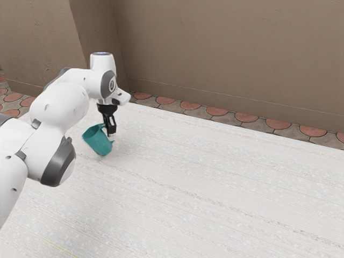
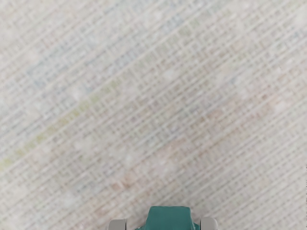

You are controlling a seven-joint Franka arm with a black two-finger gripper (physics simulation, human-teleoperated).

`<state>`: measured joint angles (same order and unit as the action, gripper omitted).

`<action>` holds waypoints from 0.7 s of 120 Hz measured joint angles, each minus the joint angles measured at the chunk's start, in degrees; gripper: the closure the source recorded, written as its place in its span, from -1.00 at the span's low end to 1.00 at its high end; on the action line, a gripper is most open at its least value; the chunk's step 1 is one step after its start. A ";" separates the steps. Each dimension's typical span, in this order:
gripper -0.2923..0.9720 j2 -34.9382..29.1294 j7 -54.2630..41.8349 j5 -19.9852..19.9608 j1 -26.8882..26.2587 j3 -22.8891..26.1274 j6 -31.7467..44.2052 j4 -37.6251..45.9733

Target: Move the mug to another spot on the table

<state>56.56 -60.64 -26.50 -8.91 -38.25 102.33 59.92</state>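
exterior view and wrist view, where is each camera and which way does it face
Exterior view: beside the arm, looking across the table toward the wall; shows the white arm and the end effector gripping the tilted mug.
Wrist view: on the arm's end, looking down at the table; the fingers flank the mug just under the camera.
Shared: the mug and the table.

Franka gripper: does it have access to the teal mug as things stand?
Looks like yes. The gripper is right at the mug, coming down from above, and its fingers appear closed on a teal part of it. The mug is tilted. Nothing stands between them.
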 joint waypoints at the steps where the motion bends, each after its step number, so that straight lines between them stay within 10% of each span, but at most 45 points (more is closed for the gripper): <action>1: 0.48 -0.02 0.03 0.08 -0.03 0.00 -0.04 -0.14; 84: 0.66 -10.70 6.73 9.75 -15.24 1.58 -4.69 12.00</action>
<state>45.87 -53.91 -16.75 -24.15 -36.66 97.65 71.93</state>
